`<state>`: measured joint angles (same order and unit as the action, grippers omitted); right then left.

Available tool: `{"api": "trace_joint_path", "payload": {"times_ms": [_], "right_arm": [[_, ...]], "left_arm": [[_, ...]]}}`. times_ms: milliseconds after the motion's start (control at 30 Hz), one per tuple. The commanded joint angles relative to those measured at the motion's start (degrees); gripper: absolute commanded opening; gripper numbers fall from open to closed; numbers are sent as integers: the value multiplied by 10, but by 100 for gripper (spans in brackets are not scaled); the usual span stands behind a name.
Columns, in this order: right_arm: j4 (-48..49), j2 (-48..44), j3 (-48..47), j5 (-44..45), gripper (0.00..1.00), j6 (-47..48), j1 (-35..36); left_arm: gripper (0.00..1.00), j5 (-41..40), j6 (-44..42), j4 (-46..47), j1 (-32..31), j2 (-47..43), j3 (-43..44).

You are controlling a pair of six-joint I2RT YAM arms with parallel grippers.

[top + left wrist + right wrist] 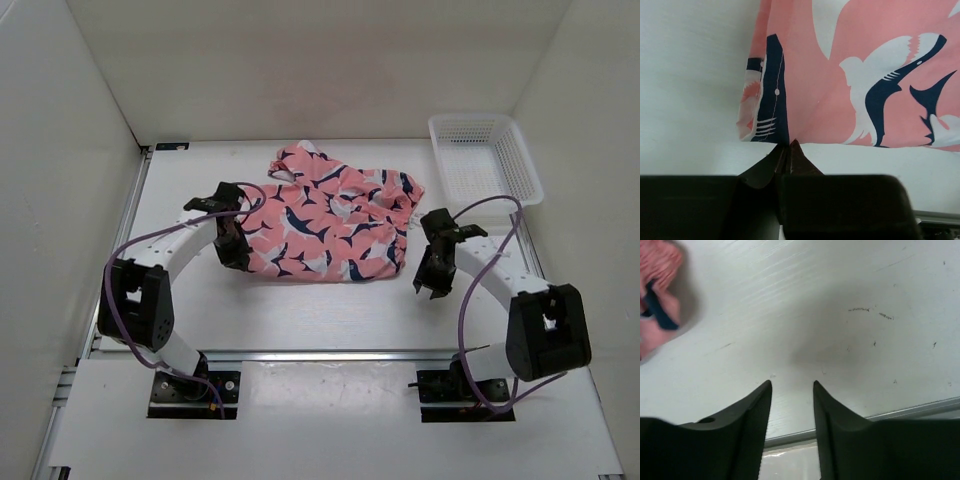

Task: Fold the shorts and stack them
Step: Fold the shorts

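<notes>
Salmon-pink shorts (330,225) lie on the table (320,315), long axis running from one arm across to the other.
Pressed together, the left pincer (788,146) sits at the shorts' near-left corner and is the one farther from the table's front edge. The right pincer (792,385) is spread over the table, just off the shorts' right end. Only the left wrist view shows tips meeting the hem; whether they catch cloth, I cannot tell.
</notes>
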<state>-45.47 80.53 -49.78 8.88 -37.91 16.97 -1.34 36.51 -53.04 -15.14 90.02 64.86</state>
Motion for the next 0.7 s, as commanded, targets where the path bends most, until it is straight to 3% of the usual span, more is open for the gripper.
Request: {"api": "trace_joint_path", "payload": {"times_ms": [0, 67, 100, 167, 233, 367, 667], "right_arm": [[3, -68, -6, 3, 45, -32, 1], [25, -92, 17, -44, 49, -37, -4], [51, -98, 28, -61, 51, -58, -4], [90, -105, 62, -96, 63, -71, -10], [151, -105, 86, -134, 75, -83, -10], [222, -58, 93, -177, 81, -92, -41], [331, 55, 77, -241, 78, -104, -78]], "left_arm": [[16, -15, 7, 7, -11, -25, -1], [26, -20, 7, 7, -11, -25, -1], [55, -20, 7, 7, -11, -30, -1], [80, -28, 14, 7, -11, -47, -1], [96, -35, 29, 2, -11, -58, -6], [97, -18, 37, 21, -11, -52, -36], [100, 48, 48, 111, -11, -1, -91]]}}
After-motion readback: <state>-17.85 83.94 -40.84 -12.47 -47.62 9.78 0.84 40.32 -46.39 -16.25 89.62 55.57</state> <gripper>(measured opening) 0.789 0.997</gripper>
